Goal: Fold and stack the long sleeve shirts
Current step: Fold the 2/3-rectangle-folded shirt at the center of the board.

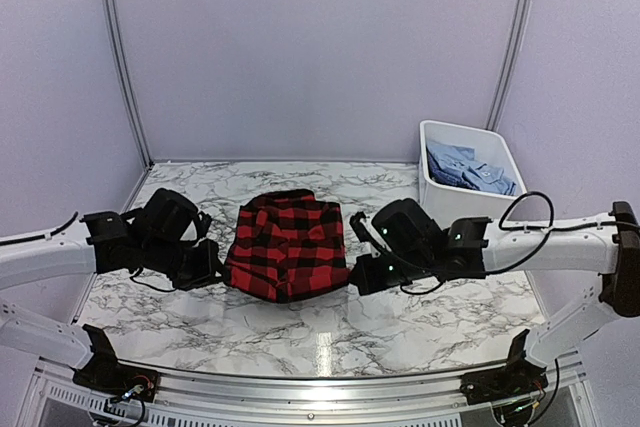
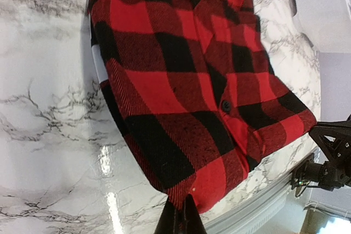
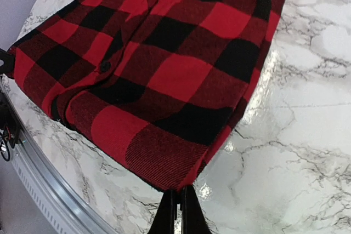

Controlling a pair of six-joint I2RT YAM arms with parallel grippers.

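Red-and-black flannel shirt (image 1: 288, 245) lies folded into a compact block at the centre of the marble surface (image 1: 300, 332), collar end toward 12 o'clock, hem toward 6.

Left tool (image 1: 208, 267) sits at the block's 8 o'clock corner and right tool (image 1: 358, 277) at its 4 o'clock corner. Both have their fingers together. In each wrist view the tips meet right at the hem corner. I cannot tell whether a layer of cloth is nipped between them or the tips only touch the edge.

Judgement: the step in hand is folding the block's hem end over toward the collar. To do it well, I confirm both corners are truly caught. I then move both arms evenly and low, so the layers do not slide apart or the button placket open.

Edges and room: bare marble lies at 9 o'clock and toward 6 o'clock. The front rail is well off at 6, so ample margin there. The white tub (image 1: 432, 182) with light blue shirts (image 1: 470, 169) stands at 2 o'clock, well apart from the block but near the right arm's elbow path. The back wall at 12 has open surface before it.
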